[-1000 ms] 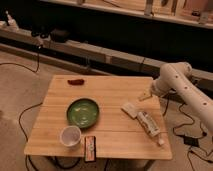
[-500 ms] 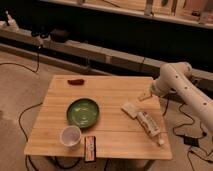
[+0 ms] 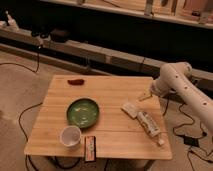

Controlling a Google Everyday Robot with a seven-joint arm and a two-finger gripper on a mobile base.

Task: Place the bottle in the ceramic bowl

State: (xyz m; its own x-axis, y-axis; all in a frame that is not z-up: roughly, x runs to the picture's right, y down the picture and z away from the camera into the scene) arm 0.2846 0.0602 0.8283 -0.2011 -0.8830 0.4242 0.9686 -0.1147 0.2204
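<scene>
The slim clear-whitish bottle (image 3: 149, 125) lies on its side near the right front of the wooden table (image 3: 107, 90), its small white cap (image 3: 161, 142) pointing at the front right corner. The round glossy green ceramic bowl (image 3: 83, 112) sits left of centre, about a bowl's width from the bottle. My gripper (image 3: 145, 96) hangs off the white arm (image 3: 180, 82) at the table's right edge, behind the bottle and above the tabletop. It holds nothing that I can see.
A flat pale block (image 3: 130, 109) lies beside the bottle's far end. A white cup (image 3: 70, 136) and a dark-and-orange box (image 3: 90, 148) sit at the front edge. A small red-brown object (image 3: 76, 81) lies at the back left. Cables run over the floor.
</scene>
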